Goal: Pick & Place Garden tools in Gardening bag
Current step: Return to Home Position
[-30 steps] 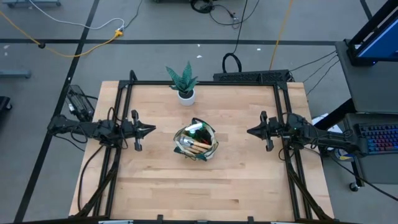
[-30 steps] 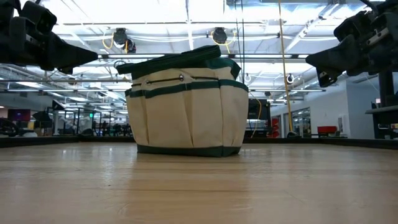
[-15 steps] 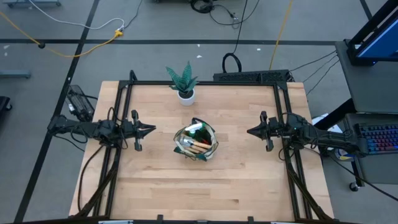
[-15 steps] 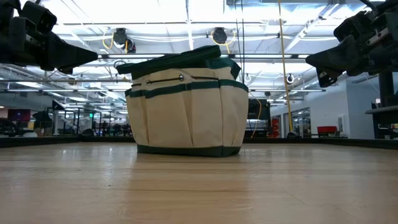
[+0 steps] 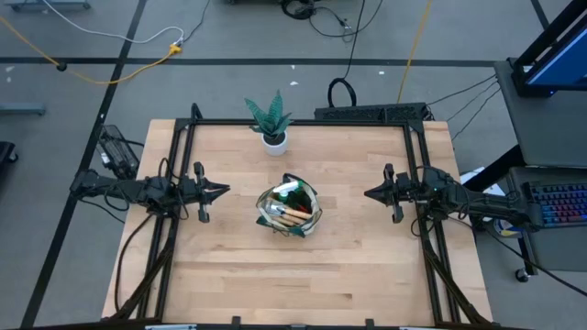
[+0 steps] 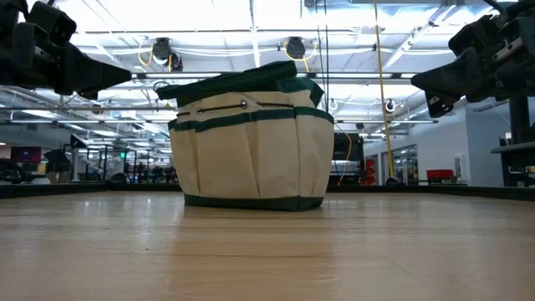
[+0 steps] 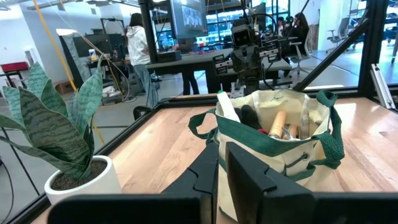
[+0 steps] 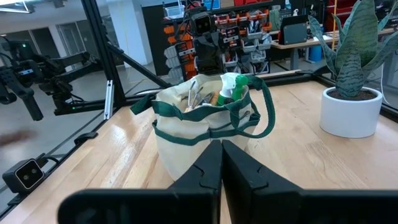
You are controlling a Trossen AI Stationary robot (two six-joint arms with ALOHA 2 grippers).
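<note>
This is a robotics lab in an open industrial hall. A wooden worktop [image 5: 293, 275] sits in a black metal frame, with a keyboard [image 5: 557, 203] on a side desk. Ceiling lights [image 6: 251, 17] run in rows, and beyond are parts racks [image 8: 249, 34] and a person [image 7: 138, 50] near a monitor [image 7: 188, 17].

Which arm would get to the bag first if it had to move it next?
Left, narrowly, I'd judge. Seen from above, the left gripper sits a little nearer the bag than the right gripper. Both point at it, shut and empty.
</note>
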